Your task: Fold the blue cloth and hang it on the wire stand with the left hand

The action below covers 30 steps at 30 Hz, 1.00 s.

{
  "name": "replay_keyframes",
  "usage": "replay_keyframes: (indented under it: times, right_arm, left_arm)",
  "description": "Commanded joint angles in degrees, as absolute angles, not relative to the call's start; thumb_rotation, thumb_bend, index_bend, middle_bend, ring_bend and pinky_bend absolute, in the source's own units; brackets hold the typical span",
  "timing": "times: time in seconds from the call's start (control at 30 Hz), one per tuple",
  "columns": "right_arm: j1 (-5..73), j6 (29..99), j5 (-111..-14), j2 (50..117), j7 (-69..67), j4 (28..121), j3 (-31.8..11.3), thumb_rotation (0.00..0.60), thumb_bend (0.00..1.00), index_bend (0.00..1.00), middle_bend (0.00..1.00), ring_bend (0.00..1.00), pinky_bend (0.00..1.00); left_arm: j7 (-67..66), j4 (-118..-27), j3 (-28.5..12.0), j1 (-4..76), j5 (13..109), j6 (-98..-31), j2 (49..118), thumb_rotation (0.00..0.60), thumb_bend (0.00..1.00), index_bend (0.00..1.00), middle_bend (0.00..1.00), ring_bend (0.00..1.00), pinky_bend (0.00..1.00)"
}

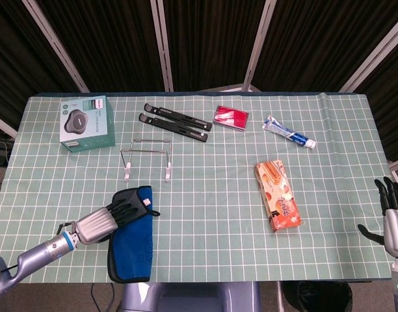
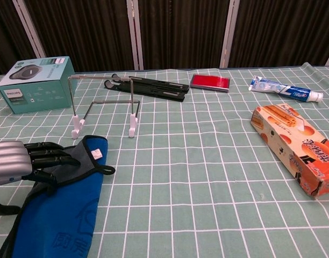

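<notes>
Cloth (image 1: 131, 237) (image 2: 59, 212), blue with a dark border, lies folded lengthwise at the near left edge of the worktop (image 1: 218, 195) (image 2: 207, 177), long axis running from the near edge toward the stand. The left hand (image 1: 114, 213) (image 2: 38, 161) rests on the far left corner of the cloth, fingers (image 2: 54, 158) extended together and laid flat over the dark border; whether any fabric is pinched beneath them cannot be told. A white tag and a small dark loop show at the far right corner of the cloth, just beside the fingertips. The right hand (image 1: 393, 218) stands at the near right, off the worktop edge, fingers apart and pointing level forward, holding nothing. The wire stand (image 1: 145, 158) (image 2: 102, 105) stands upright just beyond the cloth, apart from it, on white feet. An orange box (image 1: 278, 195) (image 2: 294, 148) lies flat on the right half, well apart from the cloth. Farther back, from left to right: a teal box (image 1: 87, 123) (image 2: 36, 83), a pair of black bars (image 1: 175, 121) (image 2: 148, 86), a red packet (image 1: 231, 117) (image 2: 209, 82) and a toothpaste tube (image 1: 289, 132) (image 2: 283, 89).
</notes>
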State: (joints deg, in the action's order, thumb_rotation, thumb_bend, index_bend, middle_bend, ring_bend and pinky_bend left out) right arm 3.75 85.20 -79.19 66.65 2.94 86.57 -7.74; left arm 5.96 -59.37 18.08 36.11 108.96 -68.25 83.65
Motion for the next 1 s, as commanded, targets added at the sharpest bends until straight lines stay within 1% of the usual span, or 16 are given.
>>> replay_keyframes:
  times: [0.03,0.23,0.4,0.43,0.5,0.63,0.7,0.87,0.9,1.0]
  right_arm:
    - [3.8,85.2,-79.2,66.6,2.9,86.6,-7.7,0.600,0.00,0.00,0.00,0.00,0.00]
    - [3.8,85.2,-79.4,66.5,2.8,86.7,-7.6,0.600,0.00,0.00,0.00,0.00,0.00]
    - [3.8,85.2,-79.6,66.4,2.7,86.8,-7.5,0.600,0.00,0.00,0.00,0.00,0.00]
    - [3.8,85.1,-79.7,66.4,2.7,86.8,-7.5,0.600,0.00,0.00,0.00,0.00,0.00]
    - [3.8,85.1,-79.7,66.5,2.7,86.9,-7.5,0.600,0.00,0.00,0.00,0.00,0.00]
    - [3.9,85.1,-80.0,66.5,2.9,87.0,-7.5,0.600,0.00,0.00,0.00,0.00,0.00]
    - [3.9,85.1,-80.0,66.4,3.0,87.1,-7.5,0.600,0.00,0.00,0.00,0.00,0.00]
    - [4.0,84.6,-79.3,66.4,2.6,86.7,-7.6,0.600,0.00,0.00,0.00,0.00,0.00]
    - [4.0,84.5,-79.1,66.3,2.4,86.6,-7.7,0.600,0.00,0.00,0.00,0.00,0.00]
    - [4.0,84.3,-78.7,66.3,2.0,86.3,-7.8,0.600,0.00,0.00,0.00,0.00,0.00]
  left_arm:
    - [7.1,-59.7,17.8,35.8,108.7,-69.3,82.9,0.600,0.12,0.00,0.00,0.00,0.00]
    - [9.0,-60.8,16.8,34.8,107.8,-72.3,80.6,0.600,0.12,0.00,0.00,0.00,0.00]
    - [10.2,-62.7,14.4,34.8,106.4,-73.9,79.8,0.600,0.12,0.00,0.00,0.00,0.00]
    - [10.0,-63.2,13.9,35.1,106.2,-73.9,79.8,0.600,0.12,0.00,0.00,0.00,0.00]
    - [9.1,-65.0,12.4,36.1,105.7,-73.1,79.8,0.600,0.16,0.02,0.00,0.00,0.00]
    - [5.6,-69.4,9.4,39.2,104.2,-68.7,80.2,0.600,0.29,0.10,0.00,0.00,0.00]
    - [3.7,-71.1,8.2,40.8,103.4,-65.8,80.8,0.600,0.34,0.17,0.00,0.00,0.00]
    - [-3.0,-75.6,5.9,43.7,99.2,-56.6,82.8,0.600,0.41,0.28,0.00,0.00,0.00]
    - [-4.1,-76.3,5.6,43.9,98.5,-55.4,83.2,0.600,0.43,0.29,0.00,0.00,0.00]
    - [-6.6,-77.0,4.9,44.4,97.1,-53.4,84.8,0.600,0.45,0.32,0.00,0.00,0.00]
